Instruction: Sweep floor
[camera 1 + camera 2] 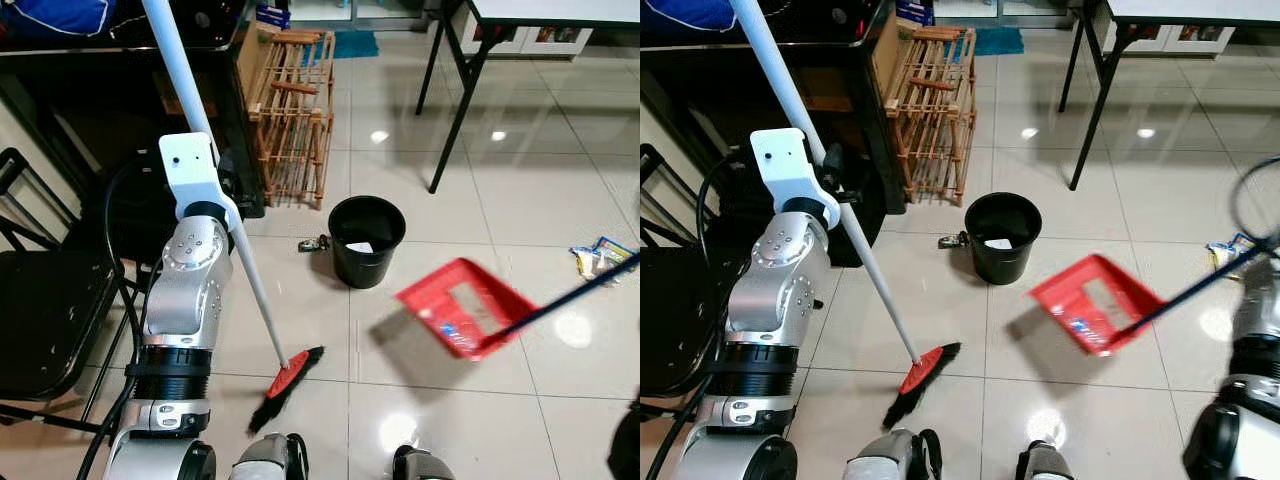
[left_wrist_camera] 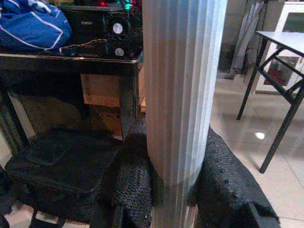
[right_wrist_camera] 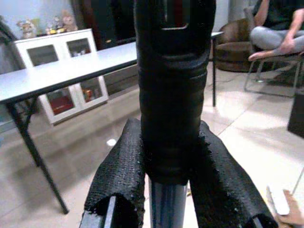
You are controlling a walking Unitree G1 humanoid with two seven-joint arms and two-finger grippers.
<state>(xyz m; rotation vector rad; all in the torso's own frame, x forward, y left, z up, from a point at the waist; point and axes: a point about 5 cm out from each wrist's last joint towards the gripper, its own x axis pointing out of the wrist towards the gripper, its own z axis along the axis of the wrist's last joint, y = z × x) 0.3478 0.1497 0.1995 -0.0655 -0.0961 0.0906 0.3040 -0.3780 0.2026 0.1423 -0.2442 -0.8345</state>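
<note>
1. Gripping the white broom handle (image 2: 183, 95), left gripper (image 2: 175, 190) fingers pinch it from both sides; left arm (image 1: 185, 300) raised, elbow bent.
2. Broom head (image 1: 287, 385), red with black bristles, on the floor at 7 o'clock of the black bin (image 1: 366, 238).
3. Right gripper (image 3: 173, 180) clamps the dustpan's dark pole (image 3: 173, 95).
4. Red dustpan (image 1: 462, 306) tilted, at 4 o'clock of the bin; wrappers (image 1: 598, 256) at 3 o'clock.
</note>
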